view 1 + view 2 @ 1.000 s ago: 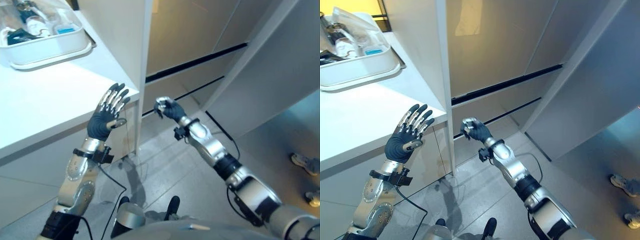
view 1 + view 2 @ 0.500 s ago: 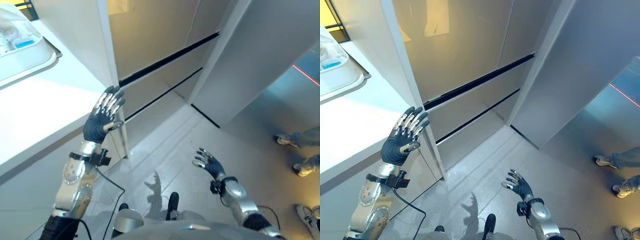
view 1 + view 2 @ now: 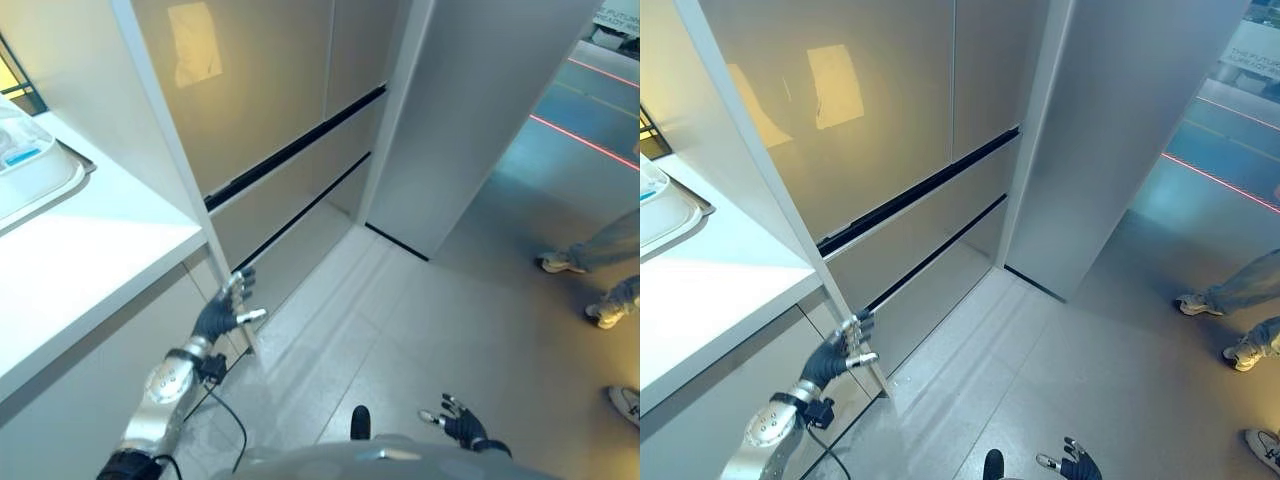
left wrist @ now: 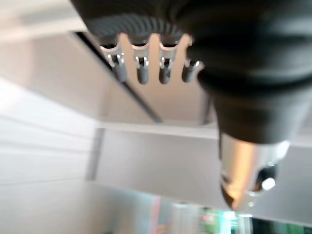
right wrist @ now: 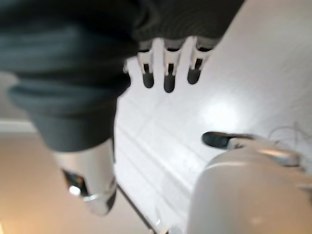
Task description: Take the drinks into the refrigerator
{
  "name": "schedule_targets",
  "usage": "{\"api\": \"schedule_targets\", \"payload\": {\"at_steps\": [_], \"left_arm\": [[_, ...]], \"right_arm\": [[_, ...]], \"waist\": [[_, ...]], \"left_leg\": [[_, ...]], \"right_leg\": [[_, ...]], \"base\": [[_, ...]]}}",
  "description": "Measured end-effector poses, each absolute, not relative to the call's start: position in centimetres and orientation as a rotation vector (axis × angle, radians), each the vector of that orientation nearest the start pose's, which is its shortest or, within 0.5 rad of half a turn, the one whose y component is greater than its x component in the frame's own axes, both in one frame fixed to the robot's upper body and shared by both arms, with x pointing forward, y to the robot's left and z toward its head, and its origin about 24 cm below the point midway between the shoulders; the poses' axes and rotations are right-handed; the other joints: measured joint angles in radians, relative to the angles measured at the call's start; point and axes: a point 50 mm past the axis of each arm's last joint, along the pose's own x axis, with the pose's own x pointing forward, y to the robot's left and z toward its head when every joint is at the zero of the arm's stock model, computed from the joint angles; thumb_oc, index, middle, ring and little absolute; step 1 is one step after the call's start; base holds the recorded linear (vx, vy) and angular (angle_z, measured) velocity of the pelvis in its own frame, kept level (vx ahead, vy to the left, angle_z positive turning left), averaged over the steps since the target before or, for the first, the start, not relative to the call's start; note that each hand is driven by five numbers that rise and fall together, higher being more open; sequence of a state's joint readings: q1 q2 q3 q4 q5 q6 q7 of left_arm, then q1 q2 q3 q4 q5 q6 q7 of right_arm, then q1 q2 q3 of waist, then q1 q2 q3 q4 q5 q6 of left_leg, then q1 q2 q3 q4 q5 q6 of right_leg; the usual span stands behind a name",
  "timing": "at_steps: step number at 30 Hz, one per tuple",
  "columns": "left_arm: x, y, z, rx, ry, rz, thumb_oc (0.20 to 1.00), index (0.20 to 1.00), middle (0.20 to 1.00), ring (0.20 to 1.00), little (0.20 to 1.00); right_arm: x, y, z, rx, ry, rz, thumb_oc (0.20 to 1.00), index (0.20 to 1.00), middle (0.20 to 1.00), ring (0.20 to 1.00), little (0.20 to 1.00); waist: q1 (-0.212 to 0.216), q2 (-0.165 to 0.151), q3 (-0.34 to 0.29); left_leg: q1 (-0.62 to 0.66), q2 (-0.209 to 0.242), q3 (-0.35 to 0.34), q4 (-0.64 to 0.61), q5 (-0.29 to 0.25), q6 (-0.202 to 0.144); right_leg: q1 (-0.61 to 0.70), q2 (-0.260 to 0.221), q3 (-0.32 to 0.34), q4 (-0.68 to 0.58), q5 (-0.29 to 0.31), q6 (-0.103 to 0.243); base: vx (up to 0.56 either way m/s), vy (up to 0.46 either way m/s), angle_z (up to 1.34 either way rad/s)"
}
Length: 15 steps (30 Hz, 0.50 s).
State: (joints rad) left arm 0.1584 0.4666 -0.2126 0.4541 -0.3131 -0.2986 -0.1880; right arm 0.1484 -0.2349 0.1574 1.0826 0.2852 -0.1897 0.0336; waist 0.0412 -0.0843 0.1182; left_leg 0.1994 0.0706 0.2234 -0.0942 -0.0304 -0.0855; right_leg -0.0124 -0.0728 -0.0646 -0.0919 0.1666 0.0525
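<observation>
I have the refrigerator [image 3: 900, 150] straight ahead of me — tall beige doors, all closed, with two dark gaps running across the lower drawers. To my left the white counter [image 3: 90, 270] ends at a corner just above my left hand. At the counter's far left edge sits a white tray [image 3: 40, 180]; I can make out something clear and a blue patch in it, but I cannot tell whether those are the drinks, and neither hand carries one. A person's legs and shoes [image 3: 590, 285] stand on the floor off to my right, well apart from the refrigerator.

My left hand [image 3: 225, 312] hangs low by the front of the counter's corner, near the refrigerator's lower drawer, fingers straight and loosely spread, holding nothing. My right hand [image 3: 462, 424] is down near my body, fingers also spread wide and empty.

As I judge it, the step in hand is getting a door open. To do it well I should raise a hand to the seam between the upper doors, hook my fingers behind an edge rather than push on the flat panel, and pull along the door's swing — keeping clear of the counter's corner.
</observation>
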Motion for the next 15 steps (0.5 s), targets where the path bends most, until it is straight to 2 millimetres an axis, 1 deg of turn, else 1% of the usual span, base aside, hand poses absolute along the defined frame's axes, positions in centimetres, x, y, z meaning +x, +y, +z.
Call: {"api": "schedule_targets", "payload": {"at_steps": [1, 2, 3, 4, 5, 6, 7, 8, 9, 10, 12, 14, 15], "left_arm": [[17.0, 23.8, -7.6, 0.168, 0.506, -0.165, 1.0, 1.0, 1.0, 1.0, 1.0], [16.3, 24.1, -8.5, 0.19, 0.559, -0.15, 1.0, 1.0, 1.0, 1.0, 1.0], [14.7, 24.6, -10.5, 0.213, 0.676, -0.108, 1.0, 1.0, 1.0, 1.0, 1.0], [12.8, 25.0, -12.1, 0.239, 0.792, -0.077, 1.0, 1.0, 1.0, 1.0, 1.0], [11.9, 25.2, -12.7, 0.243, 0.842, -0.062, 1.0, 1.0, 1.0, 1.0, 1.0], [9.1, 25.7, -14.3, 0.218, 0.979, 0.028, 1.0, 1.0, 1.0, 1.0, 1.0], [8.1, 25.8, -14.7, 0.2, 1.031, 0.073, 1.0, 1.0, 1.0, 1.0, 1.0], [5.8, 26.2, -15.5, 0.177, 1.148, 0.152, 1.0, 1.0, 1.0, 1.0, 1.0], [4.9, 26.3, -15.8, 0.177, 1.193, 0.165, 1.0, 1.0, 1.0, 1.0, 1.0], [3.6, 26.5, -16.0, 0.198, 1.27, 0.169, 1.0, 1.0, 1.0, 1.0, 1.0], [3.1, 26.4, -16.1, 0.199, 1.292, 0.171, 1.0, 1.0, 1.0, 1.0, 1.0], [3.3, 26.2, -16.1, 0.188, 1.285, 0.17, 1.0, 1.0, 1.0, 1.0, 1.0], [3.8, 25.9, -16.2, 0.183, 1.267, 0.162, 1.0, 1.0, 1.0, 1.0, 1.0]], "right_arm": [[7.1, -22.7, -15.8, -0.03, 1.055, -0.151, 1.0, 1.0, 1.0, 1.0, 1.0], [7.0, -22.7, -15.8, -0.032, 1.059, -0.154, 1.0, 1.0, 1.0, 1.0, 1.0], [6.7, -22.8, -15.9, -0.044, 1.078, -0.163, 1.0, 1.0, 1.0, 1.0, 1.0], [6.4, -22.8, -16.1, -0.059, 1.104, -0.163, 1.0, 1.0, 1.0, 1.0, 1.0], [6.3, -22.8, -16.2, -0.066, 1.116, -0.16, 1.0, 1.0, 1.0, 1.0, 1.0], [6.2, -22.7, -16.3, -0.085, 1.139, -0.148, 1.0, 1.0, 1.0, 1.0, 1.0], [6.1, -22.7, -16.4, -0.092, 1.144, -0.144, 1.0, 1.0, 1.0, 1.0, 1.0], [6.3, -22.6, -16.4, -0.102, 1.146, -0.14, 1.0, 1.0, 1.0, 1.0, 1.0], [6.3, -22.6, -16.4, -0.107, 1.146, -0.139, 1.0, 1.0, 1.0, 1.0, 1.0], [6.5, -22.4, -16.4, -0.121, 1.149, -0.126, 1.0, 1.0, 1.0, 1.0, 1.0], [7.1, -22.2, -16.4, -0.127, 1.142, -0.114, 1.0, 1.0, 1.0, 1.0, 1.0], [7.7, -21.9, -16.4, -0.126, 1.135, -0.103, 1.0, 1.0, 1.0, 1.0, 1.0], [8.1, -21.6, -16.4, -0.132, 1.128, -0.087, 1.0, 1.0, 1.0, 1.0, 1.0]], "waist": [[-0.002, -0.002, -0.014], [-0.003, -0.003, -0.016], [-0.002, -0.003, -0.017], [-0.001, -0.007, -0.023], [0.0, -0.006, -0.024], [0.001, -0.006, -0.028], [0.001, -0.007, -0.032], [0.0, -0.008, -0.041], [-0.001, -0.009, -0.044], [0.001, -0.012, -0.053], [0.004, -0.009, -0.057], [0.004, -0.004, -0.065], [0.003, 0.0, -0.072]], "left_leg": [[0.001, 0.002, 0.0, 0.0, -0.001, 0.0], [0.0, 0.0, 0.001, 0.0, -0.001, 0.0], [-0.001, 0.001, 0.0, 0.0, -0.001, 0.001], [-0.001, 0.001, 0.0, 0.001, -0.001, 0.001], [-0.002, 0.001, 0.0, 0.0, -0.001, 0.001], [-0.003, 0.003, 0.0, 0.001, -0.002, 0.002], [-0.003, 0.003, 0.0, 0.001, -0.002, 0.002], [-0.003, -0.001, 0.001, 0.001, -0.004, 0.002], [-0.002, -0.001, 0.001, 0.001, -0.004, 0.002], [-0.003, -0.002, 0.004, 0.001, -0.004, 0.002], [-0.003, -0.004, 0.005, 0.001, -0.005, 0.003], [-0.003, -0.004, 0.011, 0.0, -0.005, 0.005], [-0.003, -0.003, 0.016, 0.0, -0.006, 0.006]], "right_leg": [[0.0, 0.0, 0.0, 0.0, 0.0, 0.0], [0.0, 0.001, 0.0, -0.001, 0.0, 0.001], [-0.001, -0.001, 0.0, 0.0, 0.001, 0.001], [-0.002, 0.0, 0.0, 0.0, 0.002, 0.001], [-0.002, -0.001, 0.0, 0.0, 0.001, 0.001], [-0.002, -0.001, 0.0, 0.0, 0.001, 0.001], [-0.002, -0.001, 0.0, 0.0, 0.001, 0.0], [-0.004, 0.0, 0.0, 0.0, 0.0, 0.0], [-0.004, 0.0, 0.0, 0.0, 0.0, -0.001], [-0.009, 0.002, 0.001, -0.001, 0.0, -0.001], [-0.009, 0.0, 0.002, -0.001, -0.001, -0.001], [-0.013, -0.003, 0.005, -0.004, -0.002, -0.002], [-0.014, -0.004, 0.007, -0.005, -0.002, -0.002]], "base": [[0.0, 0.0, 0.0], [-0.04, -0.002, 0.0], [0.0, 0.0, 0.0], [0.0, 0.0, 0.0], [0.0, 0.0, 0.0], [0.0, 0.0, 0.0], [0.0, 0.0, 0.0], [0.0, 0.0, 0.0], [0.0, 0.0, 0.0], [0.0, 0.0, 0.0], [0.02, 0.006, -0.02], [0.03, 0.004, -0.09], [0.01, -0.005, -0.13]]}}
